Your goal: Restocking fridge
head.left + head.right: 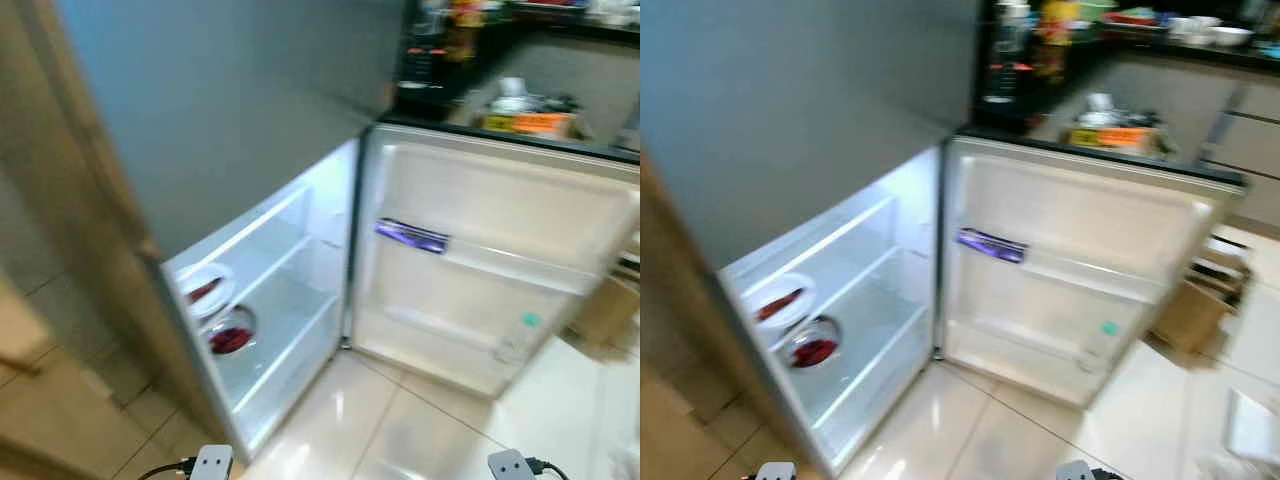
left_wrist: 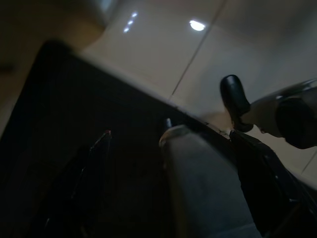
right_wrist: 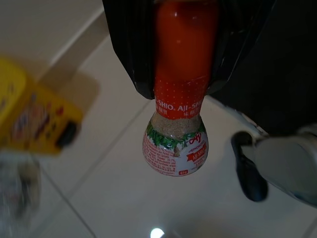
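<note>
Pinching a red-capped glass seasoning shaker point(image 3: 176, 148), right fingers point(image 3: 129, 54) hang over glossy tiles point(image 3: 99, 198); left unclear.

Red-capped seasoning bottle point(image 3: 179, 104), red-and-white label; white fridge interior point(image 1: 290, 290); yellow, perhaps cardboard, box point(image 3: 34, 114).

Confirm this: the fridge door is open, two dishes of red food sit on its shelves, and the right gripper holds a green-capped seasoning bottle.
Wrong on the cap. The right wrist view shows the right gripper holding a red-capped seasoning bottle. The fridge door is open, and two dishes hold red food.

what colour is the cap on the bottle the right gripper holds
Red, on the seasoning bottle clamped in the right gripper; right wrist view.
</note>
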Motion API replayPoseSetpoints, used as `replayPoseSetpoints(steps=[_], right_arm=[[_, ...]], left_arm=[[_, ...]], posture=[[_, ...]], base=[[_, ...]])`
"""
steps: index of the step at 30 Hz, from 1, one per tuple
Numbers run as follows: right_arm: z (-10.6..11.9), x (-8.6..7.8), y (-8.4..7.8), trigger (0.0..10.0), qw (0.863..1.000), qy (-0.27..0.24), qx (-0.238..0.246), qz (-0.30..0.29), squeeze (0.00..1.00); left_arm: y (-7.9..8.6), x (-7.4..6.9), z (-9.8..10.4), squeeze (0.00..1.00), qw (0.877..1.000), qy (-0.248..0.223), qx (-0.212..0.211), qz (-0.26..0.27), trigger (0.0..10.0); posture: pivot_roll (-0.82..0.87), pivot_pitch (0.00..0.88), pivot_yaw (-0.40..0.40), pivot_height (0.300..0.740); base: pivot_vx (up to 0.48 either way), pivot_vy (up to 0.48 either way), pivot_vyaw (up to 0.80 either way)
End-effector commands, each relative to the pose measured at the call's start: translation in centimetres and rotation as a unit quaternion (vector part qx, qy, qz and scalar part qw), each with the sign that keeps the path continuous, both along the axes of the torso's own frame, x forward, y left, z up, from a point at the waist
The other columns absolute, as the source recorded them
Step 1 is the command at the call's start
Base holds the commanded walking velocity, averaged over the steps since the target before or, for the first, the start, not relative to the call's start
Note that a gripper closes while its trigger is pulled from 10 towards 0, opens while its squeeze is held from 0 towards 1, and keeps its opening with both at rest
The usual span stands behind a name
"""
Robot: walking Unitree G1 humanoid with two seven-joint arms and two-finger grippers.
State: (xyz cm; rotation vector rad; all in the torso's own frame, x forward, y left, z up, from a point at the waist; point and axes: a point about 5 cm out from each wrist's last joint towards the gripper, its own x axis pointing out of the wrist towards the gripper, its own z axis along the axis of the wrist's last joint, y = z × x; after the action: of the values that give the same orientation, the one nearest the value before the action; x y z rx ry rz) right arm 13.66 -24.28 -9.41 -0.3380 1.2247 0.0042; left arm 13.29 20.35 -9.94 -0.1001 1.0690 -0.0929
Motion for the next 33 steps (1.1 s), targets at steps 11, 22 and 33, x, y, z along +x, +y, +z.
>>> replayPoseSetpoints(steps=[11, 22, 33], right_arm=[[-0.06, -0.28, -0.18, 10.0, 1.000, 0.006, -0.009, -0.003, 0.00], [0.01, -0.05, -0.13, 10.0, 1.000, 0.005, -0.009, -0.001, 0.00], [0.14, 0.47, 0.06, 10.0, 1.000, 0.001, -0.011, 0.005, 0.00]], left_arm=[[-0.61, -0.19, -0.20, 0.00, 1.000, 0.007, 0.013, -0.023, 10.0], [-0.74, -0.08, -0.17, 0.00, 0.999, 0.003, 0.015, -0.032, 10.0], [-0.74, 0.07, -0.11, 0.00, 0.999, 0.002, 0.018, -0.043, 10.0]], posture=[[-0.08, 0.000, -0.009, 0.740], [-0.07, 0.000, -0.009, 0.740], [-0.07, 0.000, -0.006, 0.740]], base=[[0.000, 0.000, -0.80], [0.000, 0.000, -0.80], [0.000, 0.000, -0.80]])
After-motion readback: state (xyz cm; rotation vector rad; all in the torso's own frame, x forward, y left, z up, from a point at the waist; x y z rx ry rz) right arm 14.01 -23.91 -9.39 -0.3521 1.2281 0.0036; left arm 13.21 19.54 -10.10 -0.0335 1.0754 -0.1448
